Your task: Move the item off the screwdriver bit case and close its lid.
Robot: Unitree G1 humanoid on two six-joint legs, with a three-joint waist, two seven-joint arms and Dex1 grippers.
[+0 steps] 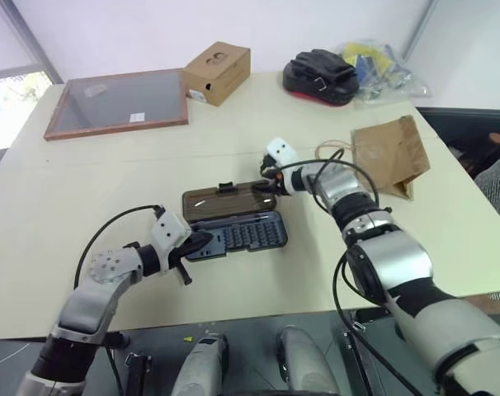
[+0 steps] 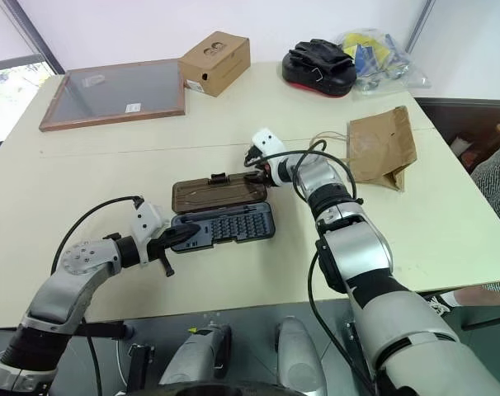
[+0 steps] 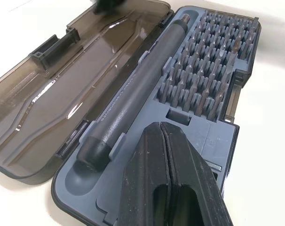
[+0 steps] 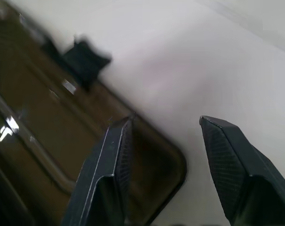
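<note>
My right gripper [image 4: 163, 141] has its jaws spread astride the lid's [image 1: 227, 200] far corner; left gripper [image 3: 173, 176], jaws pressed together, touches the open screwdriver bit case [image 1: 242, 233]. Paper bag [image 1: 390, 155] lies well apart on open tabletop [image 1: 85, 190].

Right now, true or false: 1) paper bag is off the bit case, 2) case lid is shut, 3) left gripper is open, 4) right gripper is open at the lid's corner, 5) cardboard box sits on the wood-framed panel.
1) True: the paper bag lies on the table, apart from the bit case.
2) False: the lid lies open flat.
3) False: the left gripper is shut, resting on the case.
4) True: the right gripper straddles that corner.
5) False: the cardboard box stands beside the wood-framed panel.
</note>
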